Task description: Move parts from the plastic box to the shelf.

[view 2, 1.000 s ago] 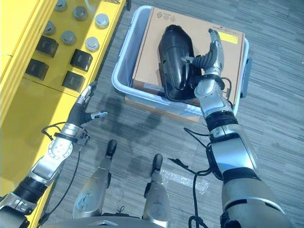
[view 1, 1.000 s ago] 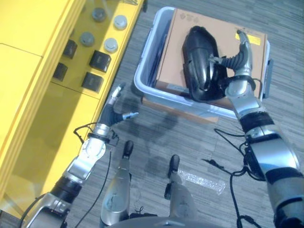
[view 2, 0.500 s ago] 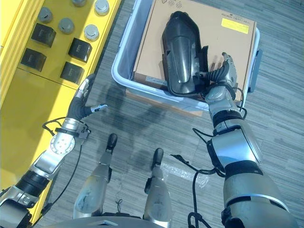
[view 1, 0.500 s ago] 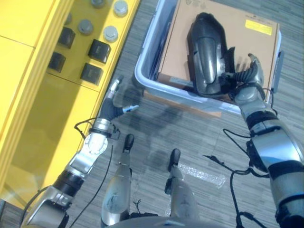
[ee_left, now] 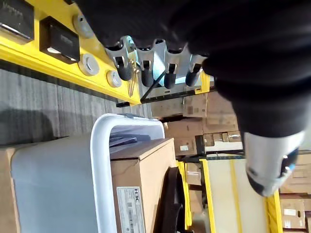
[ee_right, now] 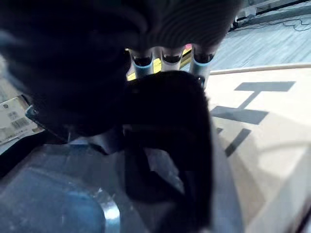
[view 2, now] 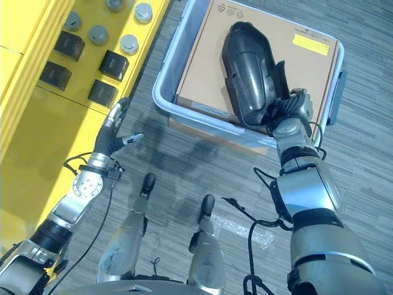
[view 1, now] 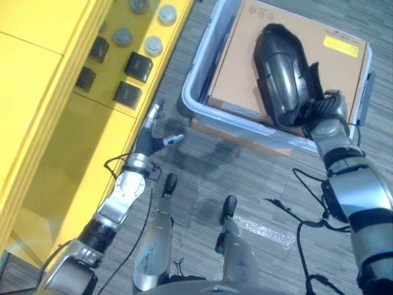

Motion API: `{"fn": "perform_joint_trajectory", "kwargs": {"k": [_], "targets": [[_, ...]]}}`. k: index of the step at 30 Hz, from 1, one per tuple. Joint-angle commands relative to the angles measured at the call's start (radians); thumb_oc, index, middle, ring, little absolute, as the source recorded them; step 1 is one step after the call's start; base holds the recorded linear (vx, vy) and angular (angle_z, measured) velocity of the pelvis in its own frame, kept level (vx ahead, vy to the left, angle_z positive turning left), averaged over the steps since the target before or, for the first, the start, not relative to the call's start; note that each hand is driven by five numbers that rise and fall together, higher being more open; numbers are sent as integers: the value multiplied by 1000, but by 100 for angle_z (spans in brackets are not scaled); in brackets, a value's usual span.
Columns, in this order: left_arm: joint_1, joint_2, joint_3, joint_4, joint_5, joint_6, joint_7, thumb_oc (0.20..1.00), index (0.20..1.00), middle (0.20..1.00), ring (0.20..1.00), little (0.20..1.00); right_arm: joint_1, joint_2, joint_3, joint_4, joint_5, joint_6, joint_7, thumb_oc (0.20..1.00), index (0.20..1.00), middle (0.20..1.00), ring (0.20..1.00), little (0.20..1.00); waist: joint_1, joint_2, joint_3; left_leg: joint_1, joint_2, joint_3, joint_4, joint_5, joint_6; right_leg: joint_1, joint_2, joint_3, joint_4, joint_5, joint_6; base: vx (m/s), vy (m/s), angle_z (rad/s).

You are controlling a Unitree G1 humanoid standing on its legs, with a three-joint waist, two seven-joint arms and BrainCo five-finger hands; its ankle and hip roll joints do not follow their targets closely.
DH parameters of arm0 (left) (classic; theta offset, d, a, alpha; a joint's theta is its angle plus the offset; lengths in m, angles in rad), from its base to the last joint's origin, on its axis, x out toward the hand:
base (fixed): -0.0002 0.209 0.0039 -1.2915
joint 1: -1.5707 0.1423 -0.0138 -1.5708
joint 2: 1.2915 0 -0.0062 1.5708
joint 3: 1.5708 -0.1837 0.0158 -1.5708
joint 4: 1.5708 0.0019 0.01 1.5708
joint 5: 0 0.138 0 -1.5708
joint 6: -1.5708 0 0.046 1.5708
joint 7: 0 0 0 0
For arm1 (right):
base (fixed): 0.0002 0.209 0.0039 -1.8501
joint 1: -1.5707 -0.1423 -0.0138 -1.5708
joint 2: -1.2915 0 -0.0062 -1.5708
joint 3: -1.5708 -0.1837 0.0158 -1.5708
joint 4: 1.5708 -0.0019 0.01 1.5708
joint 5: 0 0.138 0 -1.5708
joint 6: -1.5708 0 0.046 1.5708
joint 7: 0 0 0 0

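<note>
So the big black part (view 2: 252,74) is lying on the cardboard box (view 2: 212,61) inside the plastic box (view 2: 175,92), up around 1 o'clock in the head views. The right hand (view 2: 293,114) has its fingers curled onto the part's lower right edge, so I'd call this the grab step. Next it needs a clean lift and a swing over to the yellow shelf (view 2: 37,135) at 10 o'clock. The left hand (view 2: 116,132) hangs beside the shelf, fingers loosely spread, holding nothing.
</note>
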Motion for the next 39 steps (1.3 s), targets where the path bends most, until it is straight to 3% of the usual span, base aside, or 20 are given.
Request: {"fn": "perform_joint_trajectory", "kwargs": {"k": [1,7,13,19,26,33,39], "targets": [[-53,-18,49,-9,-21,-42,26,1000,1000,1000,1000,1000,88,33,37,-74,29,-22,3,200,200,200,200,200,-7,-11,-10,33,-36,67,-14,-119,22,41,68,-7,-4,-152,-28,0,0,0],[-77,-32,98,39,-35,-33,31,1000,1000,1000,1000,1000,372,8,-82,-589,-129,-63,-78,200,200,200,200,200,-61,-63,-66,99,-23,82,-12,-148,31,105,66,-12,-4,-166,-31,-1,-36,2],[-59,13,130,26,-13,-13,-23,1000,1000,1000,1000,1000,624,-69,-220,-927,-333,-76,-59,200,200,200,200,200,-109,-94,-166,210,-18,107,-3,-194,52,205,55,-13,-1,-186,-29,45,4,0],[30,14,170,-44,-61,9,-100,1000,1000,1000,1000,1000,797,-105,-329,-1159,-502,-75,-17,200,200,200,200,200,-124,-105,-258,317,-15,148,48,-250,76,285,49,32,29,-204,-31,48,27,-26],[82,-24,153,-82,-109,39,-152,1000,1000,1000,1000,1000,925,-85,-406,-1350,-641,-82,-28,200,200,200,200,200,-144,-98,-341,418,-8,159,55,-288,87,372,47,41,42,-234,-41,84,-8,-20],[84,-51,101,-101,-183,64,-188,1000,1000,1000,1000,1000,973,-19,-411,-1452,-702,-87,-56,200,200,200,200,200,-152,-86,-370,460,-1,159,49,-293,90,404,49,45,44,-239,-47,25,-6,-2],[87,-70,62,-91,-188,78,-175,1000,1000,1000,1000,1000,975,23,-396,-1516,-779,-83,-150,200,200,200,200,200,-161,-72,-378,483,2,158,43,-294,89,423,51,42,43,-244,-50,0,0,0]]}}
